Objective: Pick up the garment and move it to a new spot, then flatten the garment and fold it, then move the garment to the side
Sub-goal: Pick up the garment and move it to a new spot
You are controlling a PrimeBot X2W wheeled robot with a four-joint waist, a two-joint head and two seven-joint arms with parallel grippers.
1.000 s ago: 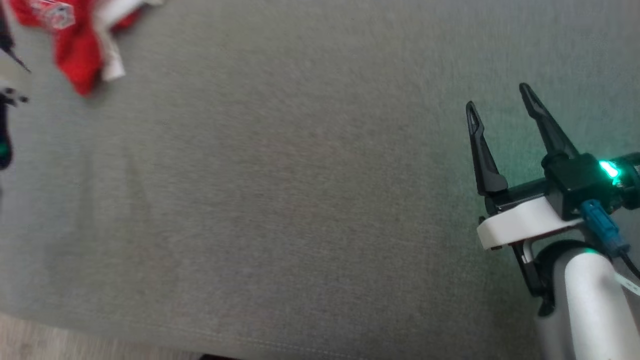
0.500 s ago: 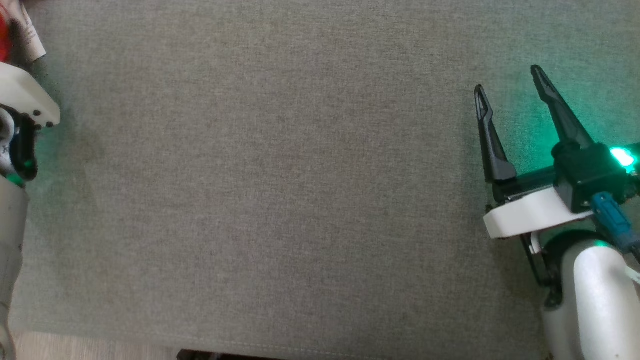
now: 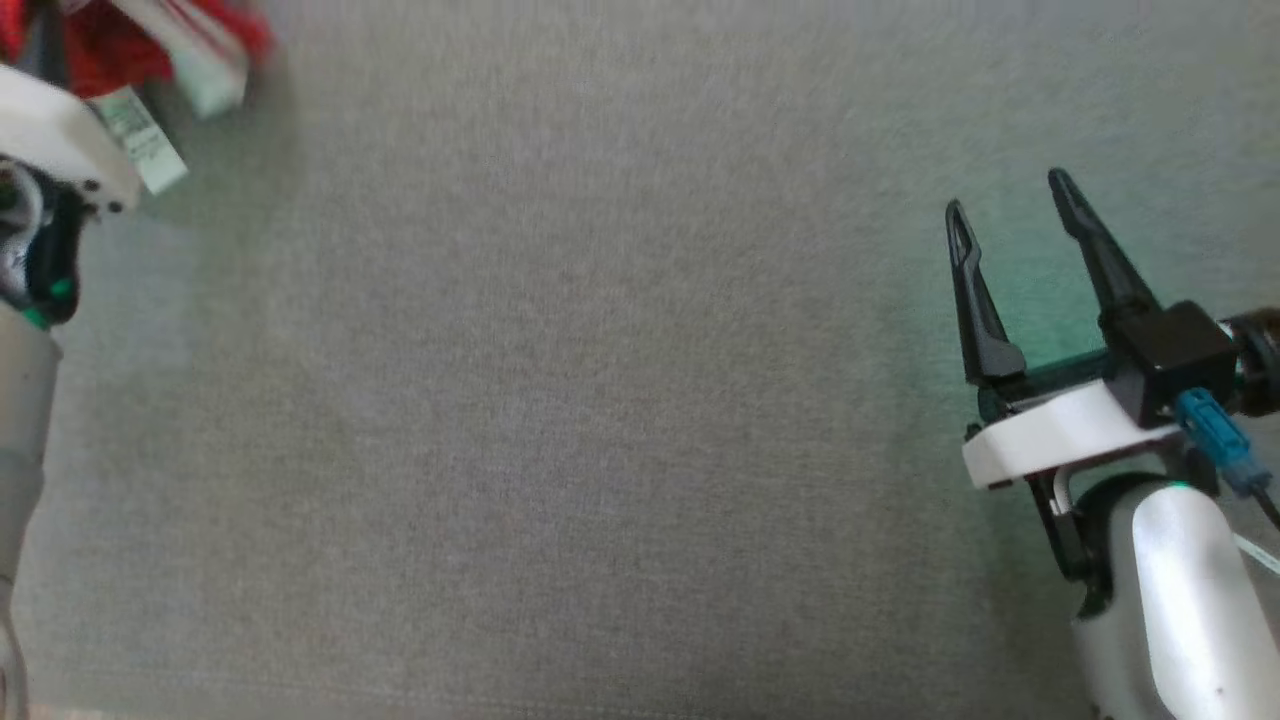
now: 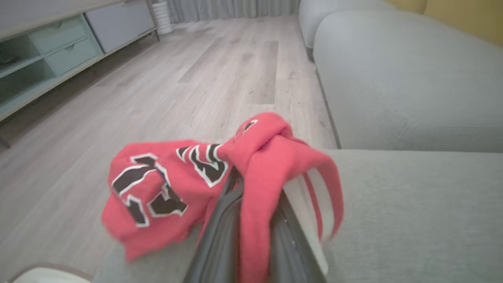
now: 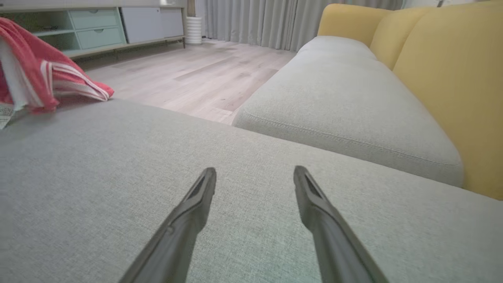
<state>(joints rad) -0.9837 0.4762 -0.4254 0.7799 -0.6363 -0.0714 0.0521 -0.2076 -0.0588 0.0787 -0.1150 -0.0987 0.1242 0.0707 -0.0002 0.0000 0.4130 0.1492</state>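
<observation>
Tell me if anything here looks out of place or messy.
The red garment is bunched in a crumpled heap at the corner of the grey cushion, its printed letters creased, one fold pinched in the left gripper. Nothing else stands out.

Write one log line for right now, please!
left jaws: shut on shirt | right jaws: open, empty | shirt: bunched at sofa edge
</observation>
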